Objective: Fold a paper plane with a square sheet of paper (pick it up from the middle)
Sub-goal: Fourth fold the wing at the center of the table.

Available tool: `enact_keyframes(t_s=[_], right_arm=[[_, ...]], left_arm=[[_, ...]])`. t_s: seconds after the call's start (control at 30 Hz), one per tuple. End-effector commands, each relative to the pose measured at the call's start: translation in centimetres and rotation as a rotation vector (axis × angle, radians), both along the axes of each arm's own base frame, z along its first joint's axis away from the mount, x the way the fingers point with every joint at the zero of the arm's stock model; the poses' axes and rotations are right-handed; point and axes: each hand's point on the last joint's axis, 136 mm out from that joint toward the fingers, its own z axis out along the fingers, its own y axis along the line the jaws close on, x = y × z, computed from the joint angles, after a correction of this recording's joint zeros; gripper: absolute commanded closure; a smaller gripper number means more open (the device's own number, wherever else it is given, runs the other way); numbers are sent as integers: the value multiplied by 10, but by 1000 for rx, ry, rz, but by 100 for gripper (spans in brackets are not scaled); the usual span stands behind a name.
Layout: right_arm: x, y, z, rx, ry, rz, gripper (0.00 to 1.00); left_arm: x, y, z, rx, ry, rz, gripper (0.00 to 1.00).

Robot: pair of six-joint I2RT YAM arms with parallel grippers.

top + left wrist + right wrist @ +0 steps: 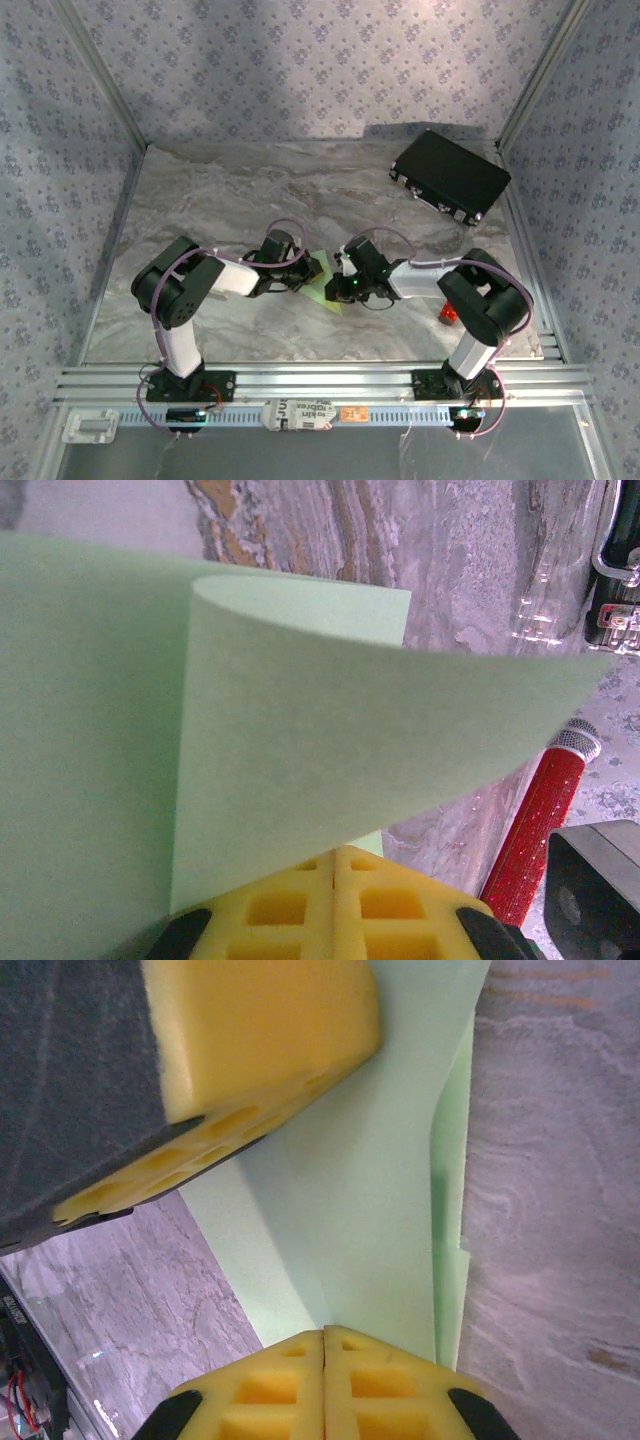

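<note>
Currently holding square sheet of paper (328,290) with both: my left gripper (335,885) pinching one edge, my right gripper (325,1370) pinching another, pads (385,1390) meeting with only paper between. Sheet sitting mid-table between my grippers, black case (450,178) lying at 1 o'clock. Am judging paper light, thin, limp: bowing into curl, likely creasing or tearing if tugged. Am advising edge grips, gentle tension.
</note>
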Motion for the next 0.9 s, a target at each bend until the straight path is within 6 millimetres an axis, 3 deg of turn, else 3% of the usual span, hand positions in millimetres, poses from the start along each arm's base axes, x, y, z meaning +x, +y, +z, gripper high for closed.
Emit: enact_keyframes(t_s=[0.0,0.27,0.43,0.6,0.87], right_arm=[[-22,-25,-29,-82,110,-46,94],[-35,-42,-44,-99,151,-80,98],[-32,-41,-43,-95,148,-86,99],[-30,-40,-42,-91,144,-89,100],[-30,-41,-42,-92,147,-96,100]], left_arm=[[-10,23,-37,125,86,25,97],[11,3,22,85,-65,-65,91],[4,1,46,98,-113,-103,90],[-19,-7,43,91,-86,-144,96],[-40,-10,11,126,-6,-164,98]])
